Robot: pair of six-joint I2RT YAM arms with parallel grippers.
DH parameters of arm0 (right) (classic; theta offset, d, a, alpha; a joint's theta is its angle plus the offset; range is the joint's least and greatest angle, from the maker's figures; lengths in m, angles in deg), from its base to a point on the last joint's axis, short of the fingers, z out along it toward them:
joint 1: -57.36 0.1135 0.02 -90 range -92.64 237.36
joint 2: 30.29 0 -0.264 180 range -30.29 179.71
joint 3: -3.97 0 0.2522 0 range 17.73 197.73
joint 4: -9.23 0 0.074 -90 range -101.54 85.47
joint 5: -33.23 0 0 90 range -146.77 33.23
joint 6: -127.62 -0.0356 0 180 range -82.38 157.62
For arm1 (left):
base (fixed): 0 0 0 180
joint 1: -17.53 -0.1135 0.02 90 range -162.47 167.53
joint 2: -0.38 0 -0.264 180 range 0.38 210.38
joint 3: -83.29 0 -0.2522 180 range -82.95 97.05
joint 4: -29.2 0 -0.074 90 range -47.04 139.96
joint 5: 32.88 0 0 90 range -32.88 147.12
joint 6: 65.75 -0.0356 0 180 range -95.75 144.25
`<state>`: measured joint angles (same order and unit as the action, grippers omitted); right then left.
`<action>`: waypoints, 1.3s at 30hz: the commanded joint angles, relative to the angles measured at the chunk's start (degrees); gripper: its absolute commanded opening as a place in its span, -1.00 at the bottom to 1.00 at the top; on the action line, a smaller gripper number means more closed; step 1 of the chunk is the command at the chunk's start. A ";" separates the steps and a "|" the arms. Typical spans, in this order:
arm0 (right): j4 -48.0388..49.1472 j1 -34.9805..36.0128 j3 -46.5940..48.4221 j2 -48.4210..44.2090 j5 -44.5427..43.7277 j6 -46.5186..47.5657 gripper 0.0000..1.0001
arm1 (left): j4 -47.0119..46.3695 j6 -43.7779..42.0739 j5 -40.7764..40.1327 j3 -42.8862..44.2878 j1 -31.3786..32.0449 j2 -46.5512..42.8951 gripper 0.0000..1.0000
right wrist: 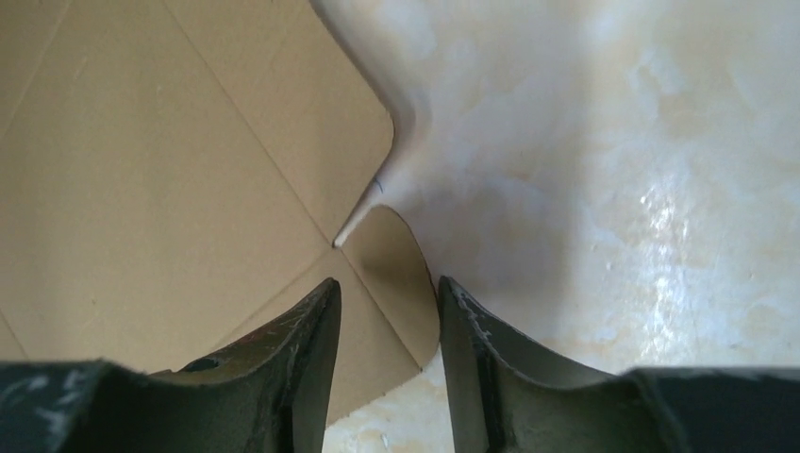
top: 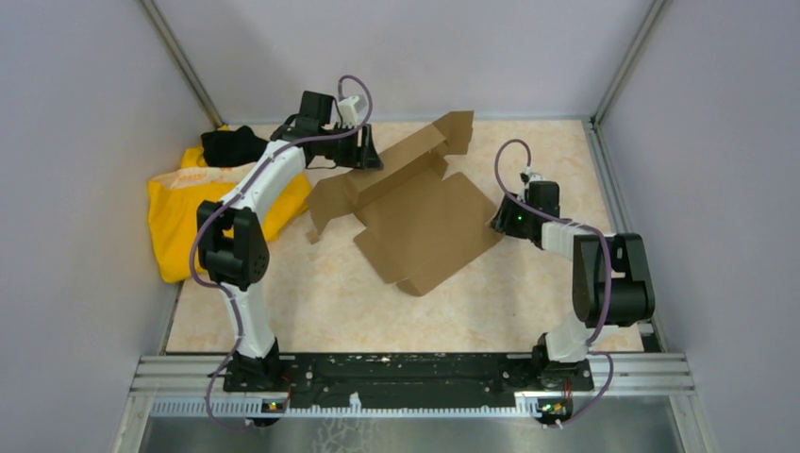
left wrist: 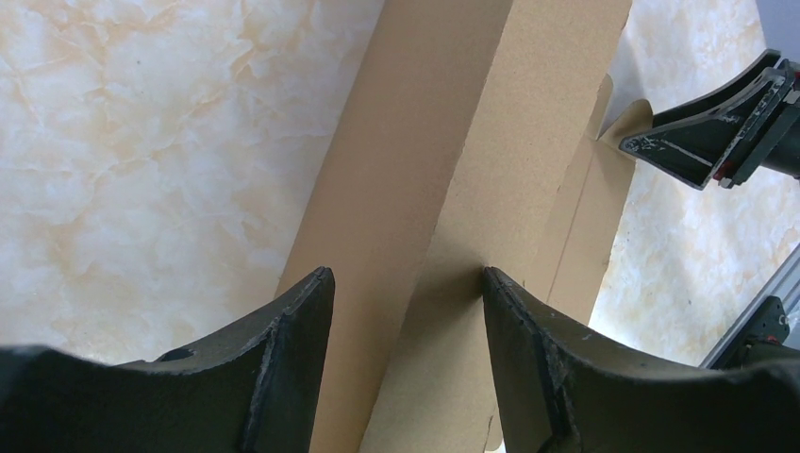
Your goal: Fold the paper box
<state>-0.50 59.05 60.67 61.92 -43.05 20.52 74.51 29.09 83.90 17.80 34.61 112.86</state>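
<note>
The paper box [top: 425, 222] is a brown corrugated sheet lying mostly flat mid-table, with its far flaps [top: 451, 132] raised. My left gripper [top: 370, 151] hovers at the sheet's far left part. In the left wrist view it [left wrist: 406, 274] is open, its fingers either side of a folded ridge of the cardboard [left wrist: 443, 160]. My right gripper [top: 497, 223] is at the sheet's right edge. In the right wrist view it [right wrist: 387, 281] is open, with a rounded corner tab [right wrist: 396, 274] of the box lying below the gap. The right gripper's fingers [left wrist: 708, 132] also show in the left wrist view.
A yellow cloth [top: 184, 222] with a black item [top: 231, 146] on it lies at the far left beside the left arm. Grey walls enclose the marble-patterned table [top: 321, 302] on three sides. A metal rail [top: 415, 373] carries both arm bases along the near edge.
</note>
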 commanded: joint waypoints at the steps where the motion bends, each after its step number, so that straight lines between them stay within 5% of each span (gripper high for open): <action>1: 2.82 -0.20 -2.62 -2.51 2.23 -1.62 -0.20 | 3.61 -2.40 -1.08 0.41 -0.67 2.73 0.30; 9: -1.22 -0.20 -4.27 -7.56 1.60 -3.06 -0.52 | 3.34 -1.96 0.20 -1.02 -0.65 2.12 0.29; 22: -11.89 6.70 -10.49 -27.26 -2.17 -7.51 -0.62 | 3.61 -2.03 1.18 -2.93 -0.66 -0.39 0.29; 25: -12.69 6.83 -10.41 -30.35 -1.70 -7.88 -0.48 | 3.44 -2.10 0.85 -3.29 -0.65 -0.86 0.29; 28: -10.12 7.59 -8.95 -29.93 3.37 -7.36 -0.40 | 3.39 -1.89 0.61 -3.24 -0.65 -0.76 0.31; 39: -8.00 20.28 3.35 -12.95 -2.29 -1.28 -0.17 | 6.08 -1.43 0.42 2.75 -1.08 2.34 0.37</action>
<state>-11.63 74.53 59.01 44.10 -42.57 16.12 76.52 29.13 86.68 17.34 34.55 112.69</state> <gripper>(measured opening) 0.410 0.682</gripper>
